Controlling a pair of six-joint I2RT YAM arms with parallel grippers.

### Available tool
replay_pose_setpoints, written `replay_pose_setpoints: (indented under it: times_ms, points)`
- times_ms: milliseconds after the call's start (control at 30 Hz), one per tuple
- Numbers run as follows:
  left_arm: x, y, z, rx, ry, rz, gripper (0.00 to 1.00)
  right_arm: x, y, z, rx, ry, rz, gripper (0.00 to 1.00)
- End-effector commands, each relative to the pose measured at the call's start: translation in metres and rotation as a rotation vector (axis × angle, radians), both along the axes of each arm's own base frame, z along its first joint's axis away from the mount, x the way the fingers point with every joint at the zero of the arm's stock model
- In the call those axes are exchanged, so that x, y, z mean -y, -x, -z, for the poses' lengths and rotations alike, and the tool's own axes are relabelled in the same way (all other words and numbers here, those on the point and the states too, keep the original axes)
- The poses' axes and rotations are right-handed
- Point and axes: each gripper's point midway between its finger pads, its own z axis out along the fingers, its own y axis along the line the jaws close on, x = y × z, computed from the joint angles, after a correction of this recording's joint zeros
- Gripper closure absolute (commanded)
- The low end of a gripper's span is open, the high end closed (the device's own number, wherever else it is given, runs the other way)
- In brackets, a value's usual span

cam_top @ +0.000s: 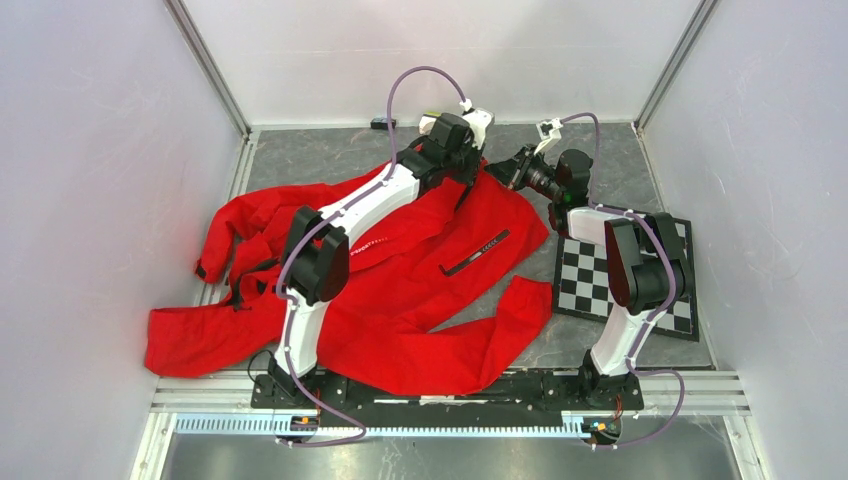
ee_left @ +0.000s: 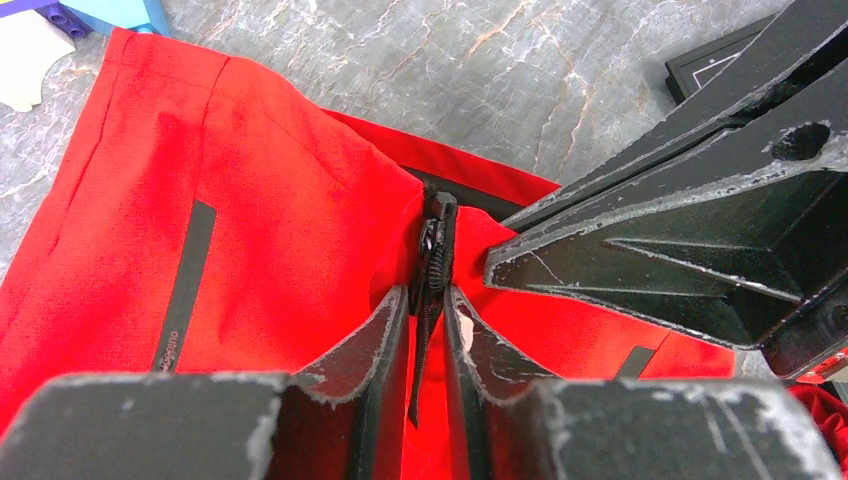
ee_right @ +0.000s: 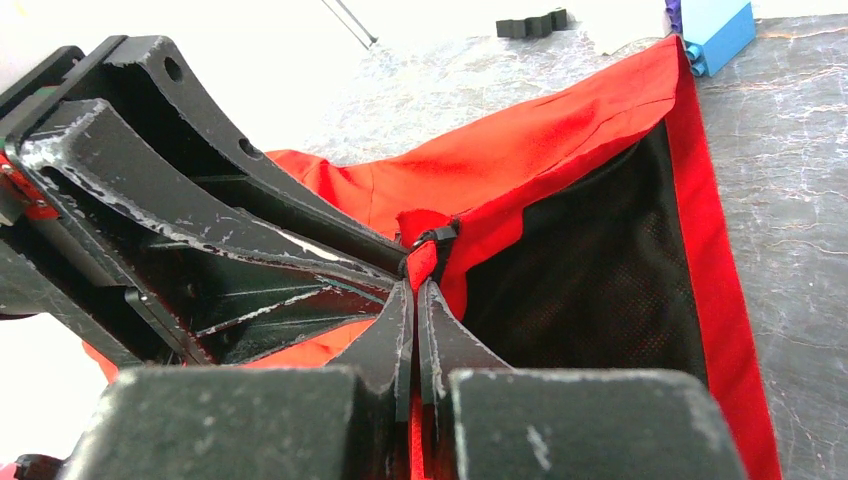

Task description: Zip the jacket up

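The red jacket (cam_top: pixel 420 270) lies spread on the table, a black pocket strip (cam_top: pixel 475 253) facing up. Both grippers meet at its far edge. My left gripper (cam_top: pixel 468 188) is closed round the black zipper (ee_left: pixel 432 250), whose strip runs down between the fingers (ee_left: pixel 385 335). My right gripper (cam_top: pixel 498 170) is shut on the red edge of the jacket (ee_right: pixel 600 130) right beside the zipper's end (ee_right: pixel 440 238); its fingers (ee_right: pixel 395 330) touch. The dark lining (ee_right: pixel 590 280) shows to the right. The right gripper's body fills the right of the left wrist view (ee_left: pixel 700 230).
A checkerboard plate (cam_top: pixel 625 275) lies right of the jacket under the right arm. A blue and purple block (ee_right: pixel 715 30) and a small black part (cam_top: pixel 383 123) sit by the back wall. Panel walls close in on three sides.
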Motion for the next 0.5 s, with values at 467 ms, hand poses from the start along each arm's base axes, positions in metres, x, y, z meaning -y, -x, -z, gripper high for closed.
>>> replay_pose_setpoints:
  times_ms: [467]
  points:
    - [-0.0132, -0.0135, -0.0168, 0.096, -0.075, -0.038, 0.66, -0.0045, -0.0062, -0.0360, 0.124, -0.026, -0.022, 1.00]
